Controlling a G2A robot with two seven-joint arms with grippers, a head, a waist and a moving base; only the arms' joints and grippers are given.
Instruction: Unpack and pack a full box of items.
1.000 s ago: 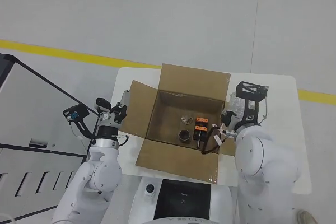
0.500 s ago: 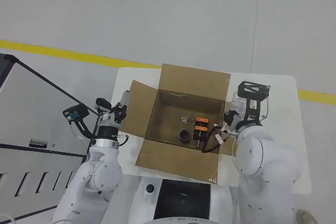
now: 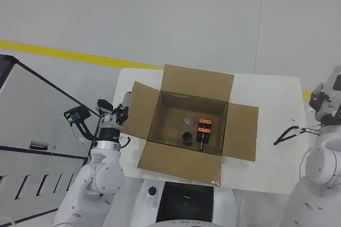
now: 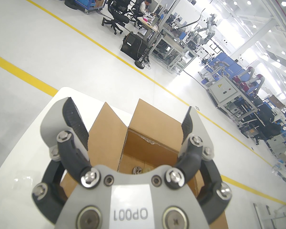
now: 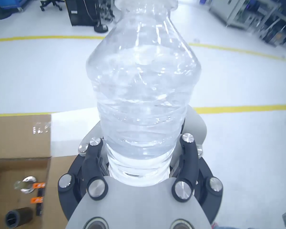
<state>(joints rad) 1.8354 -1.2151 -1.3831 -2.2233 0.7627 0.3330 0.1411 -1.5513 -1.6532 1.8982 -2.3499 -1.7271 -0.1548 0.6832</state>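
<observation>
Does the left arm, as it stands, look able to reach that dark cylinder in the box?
Probably yes. The box is open, the left gripper hangs open beside its side flap, and nothing covers the dark cylinder. It would have to clear that flap first.

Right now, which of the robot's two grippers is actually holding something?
The right gripper: it is shut around a clear water bottle. The left gripper hangs open and empty beside the cardboard box.
</observation>
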